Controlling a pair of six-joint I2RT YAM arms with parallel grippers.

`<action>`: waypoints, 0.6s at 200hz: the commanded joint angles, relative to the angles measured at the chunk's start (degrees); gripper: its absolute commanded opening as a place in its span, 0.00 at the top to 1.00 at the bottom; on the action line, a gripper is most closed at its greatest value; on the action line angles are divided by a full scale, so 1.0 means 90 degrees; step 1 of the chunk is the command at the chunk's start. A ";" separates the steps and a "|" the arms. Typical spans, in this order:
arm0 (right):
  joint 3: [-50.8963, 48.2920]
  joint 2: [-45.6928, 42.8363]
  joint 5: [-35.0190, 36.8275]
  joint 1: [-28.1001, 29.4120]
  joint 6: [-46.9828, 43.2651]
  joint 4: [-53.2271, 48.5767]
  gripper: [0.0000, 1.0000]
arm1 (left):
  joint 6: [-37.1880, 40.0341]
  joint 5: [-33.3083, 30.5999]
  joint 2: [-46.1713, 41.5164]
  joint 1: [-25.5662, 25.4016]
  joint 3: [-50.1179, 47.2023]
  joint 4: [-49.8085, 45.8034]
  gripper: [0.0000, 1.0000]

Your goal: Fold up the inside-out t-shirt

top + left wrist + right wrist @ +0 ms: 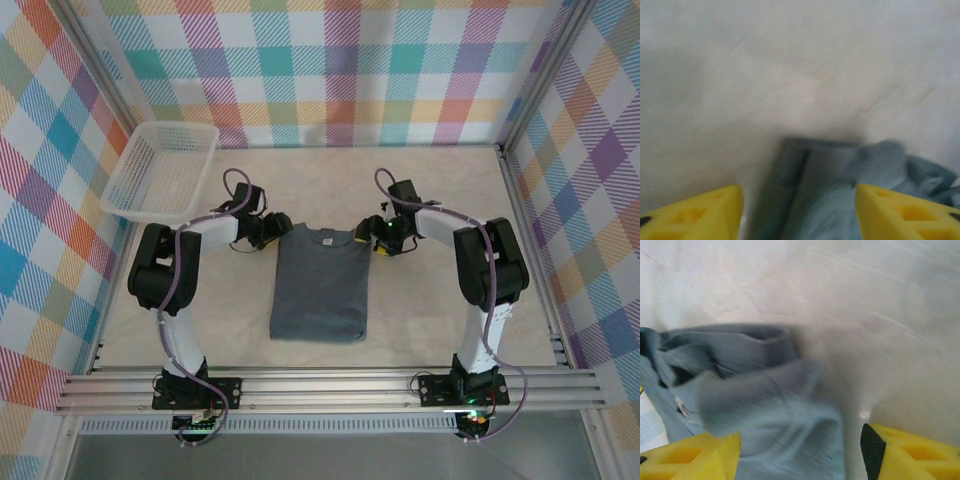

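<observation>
Starting at the far left, we see a white basket [165, 170] sitting at the table's [440, 190] far left corner, well apart from everything else.

Next comes the left gripper [275, 235], low over the table just beside the shirt's [322, 283] far left corner. In the left wrist view the left gripper [800, 220] has its yellow jaws standing well apart and pinching nothing, so we call it open. Grey cloth [830, 190] lies on the table between them, with a folded edge running away from the camera and some rumpled fabric on the right.

The shirt lies flat in the middle of the table, between the two arms. It is folded into a narrow upright rectangle with its collar at the far end and its sleeves tucked in.

At the shirt's far right corner sits the right gripper [368, 237], also low. From the right wrist, the right gripper [800, 460] likewise shows its jaws parted and unclamped, so it too is open. Bunched grey cloth [770, 405] lies between them and spreads to the left, and bare table fills the right side.
</observation>
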 commanded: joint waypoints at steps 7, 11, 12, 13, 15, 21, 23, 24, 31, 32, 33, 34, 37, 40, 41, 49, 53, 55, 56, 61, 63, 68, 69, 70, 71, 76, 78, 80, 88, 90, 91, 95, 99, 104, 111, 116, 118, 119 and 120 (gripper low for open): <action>-0.0017 0.0033 -0.0169 0.0107 -0.0054 0.0108 0.35 | -0.0053 0.0392 0.0595 -0.0181 0.0223 0.0739 0.61; -0.0045 0.0004 -0.0151 0.0106 -0.0073 0.0087 0.35 | -0.0050 0.0397 0.0623 -0.0186 0.0233 0.0723 0.66; -0.0054 -0.0005 -0.0143 0.0102 -0.0075 0.0081 0.35 | -0.0044 0.0399 0.0622 -0.0191 0.0235 0.0727 0.67; -0.0058 -0.0010 -0.0139 0.0100 -0.0082 0.0068 0.35 | -0.0041 0.0405 0.0621 -0.0193 0.0235 0.0720 0.68; -0.0074 -0.0028 -0.0122 0.0098 -0.0092 0.0057 0.35 | -0.0039 0.0409 0.0635 -0.0195 0.0236 0.0721 0.70; -0.0117 -0.0094 -0.0077 0.0104 -0.0116 0.0020 0.35 | -0.0021 0.0428 0.0639 -0.0201 0.0212 0.0722 0.75; -0.0133 -0.0127 -0.0052 0.0107 -0.0124 0.0000 0.35 | 0.0001 0.0430 0.0638 -0.0204 0.0208 0.0729 0.76; -0.0137 -0.0134 -0.0045 0.0102 -0.0131 -0.0006 0.35 | 0.0001 0.0430 0.0639 -0.0205 0.0207 0.0735 0.77; -0.0174 -0.0227 0.0036 0.0096 -0.0163 -0.0071 0.35 | 0.0046 0.0456 0.0629 -0.0206 0.0179 0.0729 0.81; -0.0177 -0.0243 0.0043 0.0097 -0.0164 -0.0086 0.35 | 0.0053 0.0458 0.0630 -0.0206 0.0173 0.0731 0.82; -0.0183 -0.0256 0.0051 0.0097 -0.0170 -0.0093 0.35 | 0.0061 0.0454 0.0630 -0.0206 0.0171 0.0717 0.83; -0.0187 -0.0272 0.0060 0.0093 -0.0178 -0.0102 0.35 | 0.0065 0.0452 0.0620 -0.0210 0.0169 0.0705 0.83; -0.0197 -0.0313 0.0101 0.0096 -0.0190 -0.0129 0.34 | 0.0086 0.0450 0.0617 -0.0206 0.0168 0.0661 0.85; -0.0207 -0.0368 0.0137 0.0087 -0.0202 -0.0166 0.34 | 0.0116 0.0421 0.0608 -0.0206 0.0171 0.0609 0.87; -0.0213 -0.0382 0.0152 0.0087 -0.0204 -0.0173 0.34 | 0.0127 0.0416 0.0604 -0.0206 0.0174 0.0592 0.88; -0.0261 -0.0542 0.0309 0.0081 -0.0237 -0.0240 0.33 | 0.0204 0.0342 0.0574 -0.0206 0.0184 0.0467 0.94; -0.0297 -0.0630 0.0431 0.0074 -0.0239 -0.0273 0.32 | 0.0246 0.0311 0.0553 -0.0206 0.0178 0.0420 0.98; -0.0322 -0.0684 0.0504 0.0072 -0.0248 -0.0278 0.31 | 0.0270 0.0300 0.0538 -0.0206 0.0178 0.0400 1.00; -0.0334 -0.0710 0.0541 0.0070 -0.0246 -0.0287 0.31 | 0.0282 0.0287 0.0535 -0.0206 0.0178 0.0385 1.00; -0.0417 -0.0833 0.0738 0.0051 -0.0237 -0.0278 0.27 | 0.0321 0.0240 0.0507 -0.0202 0.0168 0.0321 1.00; -0.0456 -0.0888 0.0815 0.0045 -0.0223 -0.0265 0.25 | 0.0342 0.0229 0.0497 -0.0205 0.0168 0.0302 1.00; -0.0583 -0.1019 0.0994 0.0016 -0.0206 -0.0175 0.20 | 0.0381 0.0216 0.0463 -0.0205 0.0159 0.0262 1.00; -0.0606 -0.1034 0.1020 0.0013 -0.0206 -0.0148 0.19 | 0.0381 0.0216 0.0459 -0.0206 0.0158 0.0257 1.00; -0.0627 -0.1066 0.1043 0.0007 -0.0206 -0.0129 0.18 | 0.0391 0.0211 0.0452 -0.0201 0.0158 0.0246 1.00; -0.0663 -0.1087 0.1074 -0.0002 -0.0201 -0.0105 0.17 | 0.0397 0.0213 0.0443 -0.0198 0.0158 0.0245 1.00; -0.0783 -0.1178 0.1153 -0.0016 -0.0204 0.0059 0.12 | 0.0411 0.0224 0.0419 -0.0196 0.0158 0.0211 1.00; -0.0819 -0.1209 0.1161 -0.0026 -0.0229 0.0120 0.11 | 0.0424 0.0230 0.0407 -0.0196 0.0158 0.0201 1.00; -0.0857 -0.1226 0.1160 -0.0028 -0.0246 0.0196 0.10 | 0.0436 0.0234 0.0401 -0.0196 0.0158 0.0201 1.00; -0.0846 -0.1178 0.1086 -0.0030 -0.0400 0.0340 0.08 | 0.0441 0.0289 0.0365 -0.0196 0.0148 0.0205 1.00; -0.0813 -0.1133 0.1059 -0.0032 -0.0442 0.0334 0.08 | 0.0448 0.0319 0.0366 -0.0196 0.0151 0.0207 1.00; -0.0794 -0.1111 0.1043 -0.0030 -0.0455 0.0322 0.08 | 0.0449 0.0336 0.0362 -0.0196 0.0149 0.0206 1.00; -0.0677 -0.0996 0.0998 -0.0035 -0.0523 0.0269 0.08 | 0.0461 0.0402 0.0366 -0.0196 0.0148 0.0226 1.00; -0.0551 -0.0861 0.0955 -0.0025 -0.0587 0.0214 0.08 | 0.0467 0.0449 0.0367 -0.0196 0.0157 0.0230 1.00; -0.0398 -0.0673 0.0888 -0.0020 -0.0662 0.0151 0.09 | 0.0456 0.0494 0.0376 -0.0201 0.0180 0.0234 1.00; -0.0215 -0.0419 0.0753 -0.0019 -0.0744 0.0134 0.11 | 0.0444 0.0553 0.0391 -0.0197 0.0196 0.0253 1.00; -0.0105 -0.0268 0.0653 0.0004 -0.0783 0.0176 0.13 | 0.0443 0.0564 0.0395 -0.0196 0.0206 0.0258 1.00; -0.0076 -0.0212 0.0606 0.0009 -0.0794 0.0200 0.13 | 0.0446 0.0566 0.0396 -0.0191 0.0214 0.0259 1.00; -0.0050 -0.0182 0.0582 0.0014 -0.0802 0.0211 0.13 | 0.0443 0.0567 0.0396 -0.0193 0.0220 0.0261 1.00; -0.0032 -0.0162 0.0560 0.0027 -0.0807 0.0226 0.14 | 0.0447 0.0567 0.0396 -0.0195 0.0223 0.0257 1.00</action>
